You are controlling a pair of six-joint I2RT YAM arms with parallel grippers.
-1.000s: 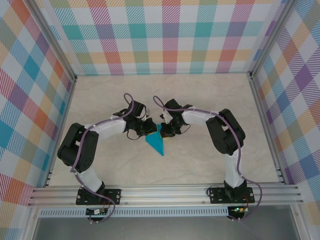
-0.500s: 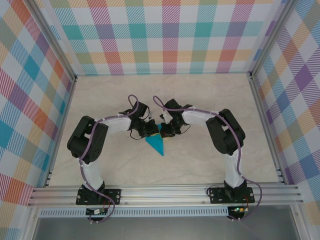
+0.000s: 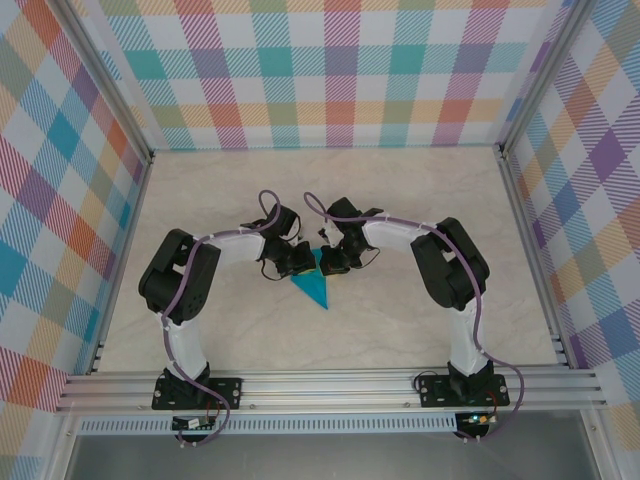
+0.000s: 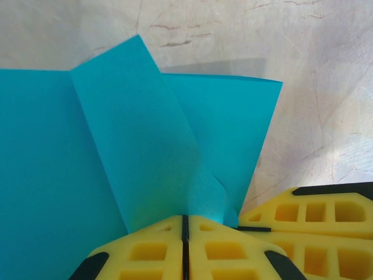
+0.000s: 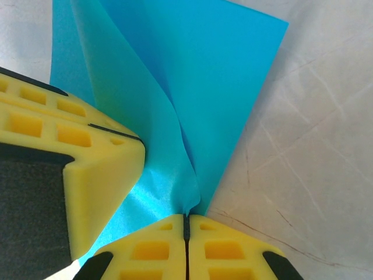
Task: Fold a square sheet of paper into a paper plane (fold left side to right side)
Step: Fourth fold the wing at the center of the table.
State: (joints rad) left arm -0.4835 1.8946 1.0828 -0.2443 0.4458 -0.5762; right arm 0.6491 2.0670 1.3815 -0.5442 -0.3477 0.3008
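Note:
The teal paper plane (image 3: 314, 289) lies mid-table as a pointed dart, its tip toward the near right. My left gripper (image 3: 297, 262) and right gripper (image 3: 331, 263) meet over its wide far end, almost touching. In the left wrist view the paper (image 4: 58, 163) has a raised flap (image 4: 134, 128) that runs down into my shut left gripper (image 4: 185, 218), and the right fingers (image 4: 315, 214) sit close beside it. In the right wrist view a lifted ridge of the paper (image 5: 215, 70) is pinched in my shut right gripper (image 5: 186, 217), with the left fingers (image 5: 76, 154) alongside it.
The table (image 3: 420, 200) is pale marble, closed in by checkered walls and aluminium posts. A metal rail (image 3: 330, 385) runs along the near edge, carrying both arm bases. Open tabletop lies all round the paper.
The left arm's elbow has swung right and away from the near edge, and its gripper has edged slightly toward the right gripper. The paper and the right arm have hardly moved.

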